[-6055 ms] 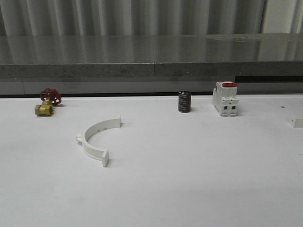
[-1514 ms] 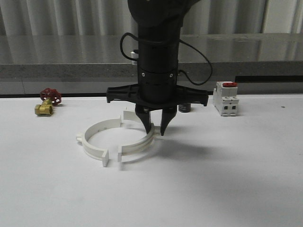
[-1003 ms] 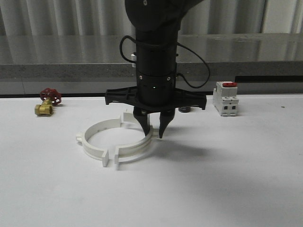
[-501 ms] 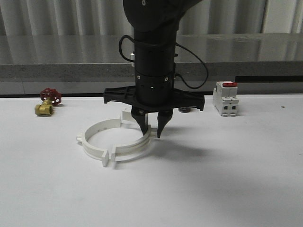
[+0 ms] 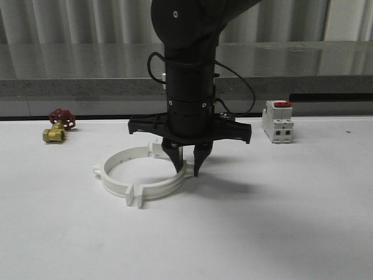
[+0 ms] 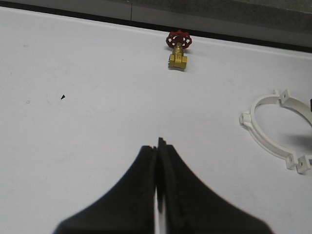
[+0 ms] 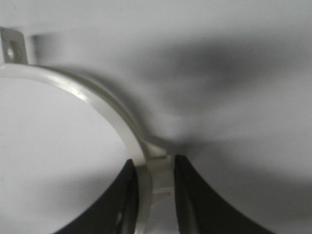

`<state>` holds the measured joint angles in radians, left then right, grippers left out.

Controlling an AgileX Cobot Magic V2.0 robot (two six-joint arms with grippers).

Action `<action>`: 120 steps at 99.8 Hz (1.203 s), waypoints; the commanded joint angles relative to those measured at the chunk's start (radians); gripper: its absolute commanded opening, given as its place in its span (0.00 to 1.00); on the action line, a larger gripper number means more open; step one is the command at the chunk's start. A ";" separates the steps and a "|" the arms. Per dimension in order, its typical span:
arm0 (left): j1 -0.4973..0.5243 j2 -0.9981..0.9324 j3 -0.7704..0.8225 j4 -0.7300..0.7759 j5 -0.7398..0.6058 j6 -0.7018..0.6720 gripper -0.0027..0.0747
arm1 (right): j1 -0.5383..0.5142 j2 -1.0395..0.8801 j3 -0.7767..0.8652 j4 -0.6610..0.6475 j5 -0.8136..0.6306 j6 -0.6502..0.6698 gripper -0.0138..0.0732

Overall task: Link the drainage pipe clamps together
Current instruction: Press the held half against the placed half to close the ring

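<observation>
Two white drainage pipe clamps lie on the white table as a ring. The left half (image 5: 106,174) rests flat. The right half (image 5: 163,188) is held at its outer lug by my right gripper (image 5: 186,166), which points straight down and is shut on the band (image 7: 105,105). The front end tabs (image 5: 135,197) stand side by side, touching or nearly so. The back tabs (image 5: 156,146) are partly hidden behind the fingers. My left gripper (image 6: 158,144) hovers over bare table, shut and empty, with the ring's left half (image 6: 248,122) off to its side.
A brass valve with a red handwheel (image 5: 58,125) sits at the back left. A white breaker with a red switch (image 5: 277,121) stands at the back right. A grey ledge (image 5: 87,87) runs along the table's far edge.
The right gripper has slid the right half leftward, narrowing the gap at the front tabs. Six seconds ago only the left half lay in the middle, with no arm over it.
</observation>
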<state>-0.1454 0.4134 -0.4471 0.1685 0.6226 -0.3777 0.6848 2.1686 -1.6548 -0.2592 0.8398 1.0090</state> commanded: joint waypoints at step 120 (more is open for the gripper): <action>-0.003 0.007 -0.028 -0.003 -0.067 0.001 0.01 | 0.005 -0.036 -0.032 -0.028 -0.046 0.030 0.60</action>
<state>-0.1454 0.4134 -0.4471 0.1680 0.6226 -0.3777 0.6898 2.1892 -1.6623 -0.2592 0.8132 1.0413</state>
